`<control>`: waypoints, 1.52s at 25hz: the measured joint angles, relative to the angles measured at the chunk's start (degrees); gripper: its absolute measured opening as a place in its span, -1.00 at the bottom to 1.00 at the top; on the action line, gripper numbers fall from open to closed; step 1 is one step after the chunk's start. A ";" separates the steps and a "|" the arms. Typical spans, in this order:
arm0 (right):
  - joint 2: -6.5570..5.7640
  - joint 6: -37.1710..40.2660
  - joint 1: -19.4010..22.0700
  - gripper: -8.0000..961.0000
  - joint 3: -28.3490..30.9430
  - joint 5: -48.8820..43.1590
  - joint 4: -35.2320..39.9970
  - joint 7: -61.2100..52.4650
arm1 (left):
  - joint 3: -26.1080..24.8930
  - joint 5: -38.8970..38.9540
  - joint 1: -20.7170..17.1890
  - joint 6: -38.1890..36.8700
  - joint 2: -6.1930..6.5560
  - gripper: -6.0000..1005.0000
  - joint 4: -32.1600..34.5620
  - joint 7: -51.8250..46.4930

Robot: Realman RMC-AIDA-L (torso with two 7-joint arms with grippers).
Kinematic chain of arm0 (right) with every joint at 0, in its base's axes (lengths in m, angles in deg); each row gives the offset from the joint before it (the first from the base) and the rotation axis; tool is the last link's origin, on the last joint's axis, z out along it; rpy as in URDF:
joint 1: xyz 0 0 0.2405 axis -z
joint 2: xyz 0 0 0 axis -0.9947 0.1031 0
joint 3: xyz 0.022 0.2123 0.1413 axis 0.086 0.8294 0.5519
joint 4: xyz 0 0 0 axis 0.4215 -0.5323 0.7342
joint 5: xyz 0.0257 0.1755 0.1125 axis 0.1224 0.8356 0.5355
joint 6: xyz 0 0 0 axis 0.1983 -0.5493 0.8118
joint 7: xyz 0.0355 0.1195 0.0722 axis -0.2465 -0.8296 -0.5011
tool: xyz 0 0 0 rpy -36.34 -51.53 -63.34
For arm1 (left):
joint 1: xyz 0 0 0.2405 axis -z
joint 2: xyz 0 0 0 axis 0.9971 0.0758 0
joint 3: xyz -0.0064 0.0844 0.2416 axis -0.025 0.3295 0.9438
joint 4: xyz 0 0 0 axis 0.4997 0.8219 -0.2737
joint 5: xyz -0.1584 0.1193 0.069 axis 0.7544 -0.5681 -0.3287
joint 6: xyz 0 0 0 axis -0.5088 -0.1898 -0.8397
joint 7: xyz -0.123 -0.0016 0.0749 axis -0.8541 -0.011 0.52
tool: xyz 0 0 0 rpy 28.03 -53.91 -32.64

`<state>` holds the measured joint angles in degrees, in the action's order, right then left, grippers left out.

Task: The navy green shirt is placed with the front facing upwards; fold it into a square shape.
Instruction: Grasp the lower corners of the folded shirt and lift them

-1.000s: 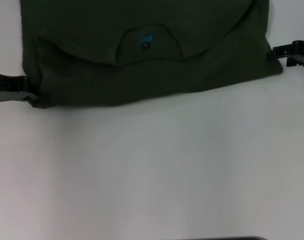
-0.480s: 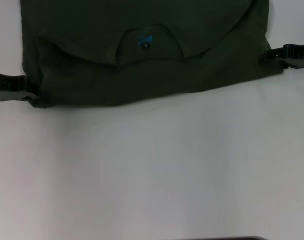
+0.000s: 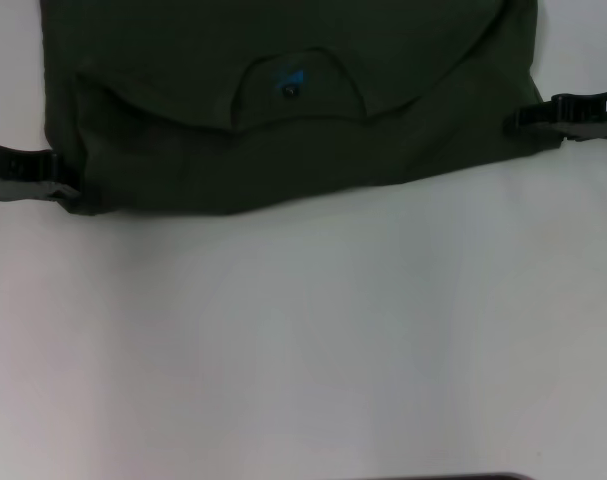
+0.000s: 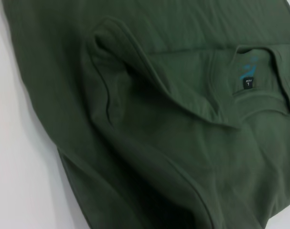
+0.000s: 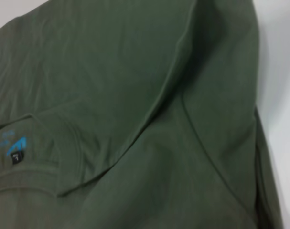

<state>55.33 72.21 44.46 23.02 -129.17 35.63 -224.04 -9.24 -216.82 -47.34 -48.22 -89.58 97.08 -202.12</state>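
The navy green shirt [image 3: 283, 160] lies across the far part of the white table [image 3: 303, 340]. Its plain side faces up, and one layer is folded over with a curved edge. The neck opening with its small black tag [image 3: 289, 91] and blue print shows in the middle. My left gripper [image 3: 63, 188] is at the shirt's near left corner, shut on the cloth. At the shirt's right edge, my right gripper [image 3: 523, 117] reaches in over the hem. Both wrist views show the shirt [image 4: 159, 124] [image 5: 135, 95], its folded layer and the tag [image 4: 248, 83] [image 5: 16, 156].
Bare white tabletop stretches from the shirt's near hem to the front. A thin dark strip [image 3: 443, 477] shows at the table's front edge.
My right gripper has moved inward and slightly nearer, from just off the shirt's right edge to over its hem. My left gripper and the shirt have stayed still.
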 joint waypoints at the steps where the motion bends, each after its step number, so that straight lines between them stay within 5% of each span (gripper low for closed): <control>1: 0.08 0.18 -0.06 0.61 -0.38 0.09 -0.03 0.01 | 0.00 0.04 0.01 -0.01 0.00 -0.90 0.02 0.00; 18: -0.50 2.43 -0.11 0.61 -2.15 -0.75 -0.09 -0.28 | 0.00 0.04 0.54 0.01 -0.21 -0.90 0.07 0.00; 31: -0.99 3.15 -0.20 -0.78 -2.18 -2.25 0.66 -1.56 | 0.06 -0.04 1.15 -0.19 -0.25 -0.90 0.07 -0.39; 38: -1.35 6.69 -0.11 -0.86 -1.83 -2.25 3.22 -1.83 | 0.11 -0.11 1.39 -1.52 0.67 -0.90 0.07 -0.32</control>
<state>53.98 78.90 44.35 21.19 -131.42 38.85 -225.88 -9.13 -216.93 -45.95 -49.74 -88.91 97.14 -202.44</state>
